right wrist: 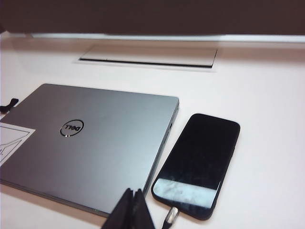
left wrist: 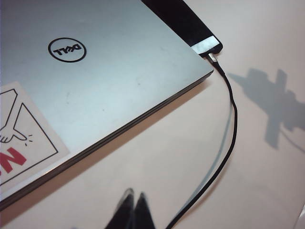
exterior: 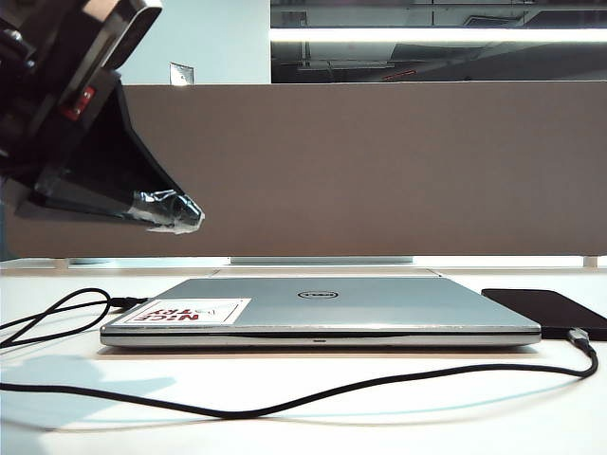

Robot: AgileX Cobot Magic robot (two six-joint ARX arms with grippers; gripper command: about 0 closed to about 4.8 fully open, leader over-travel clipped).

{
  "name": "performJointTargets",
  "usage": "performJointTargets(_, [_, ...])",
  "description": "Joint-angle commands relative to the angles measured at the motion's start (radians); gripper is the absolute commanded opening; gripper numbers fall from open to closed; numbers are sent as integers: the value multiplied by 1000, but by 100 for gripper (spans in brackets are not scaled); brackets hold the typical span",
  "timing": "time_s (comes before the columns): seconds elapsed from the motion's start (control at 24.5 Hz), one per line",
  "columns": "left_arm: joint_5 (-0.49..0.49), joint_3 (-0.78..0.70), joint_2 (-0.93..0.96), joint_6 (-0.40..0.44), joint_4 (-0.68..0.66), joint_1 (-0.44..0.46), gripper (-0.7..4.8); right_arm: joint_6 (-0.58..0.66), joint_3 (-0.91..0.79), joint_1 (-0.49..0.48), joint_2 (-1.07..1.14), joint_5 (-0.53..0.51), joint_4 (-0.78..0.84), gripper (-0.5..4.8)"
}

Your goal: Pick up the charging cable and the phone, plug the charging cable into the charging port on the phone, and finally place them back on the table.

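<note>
Charging cable (left wrist: 232,138) plugged into phone (right wrist: 199,160); left pincer (left wrist: 133,212), right pincer (right wrist: 133,210) closed, empty; exterior omits right.

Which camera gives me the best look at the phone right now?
The right wrist view: the whole phone lies flat beside the laptop, the charging cable at its near end. The left wrist view catches only that end; the exterior view shows a thin edge-on strip at the right.
</note>
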Motion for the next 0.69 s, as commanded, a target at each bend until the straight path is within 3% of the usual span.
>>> performJointTargets(0.04, [-2,-30,-3,47,72,-1,-6,0,0,0,-27,3,16,-8])
performJointTargets(0.33, [-2,-57,-5,46,131,-1,-6,0,0,0,-41,3,6,-8])
performJointTargets(0.49, [-2,-57,-101,72,145,13,-6,0,0,0,-40,3,4,-8])
performJointTargets(0.57, [-2,-57,-167,72,126,77,-6,0,0,0,-41,3,2,-8])
performJointTargets(0.69, [-2,-57,-262,69,71,275,-6,0,0,0,-41,3,2,-8])
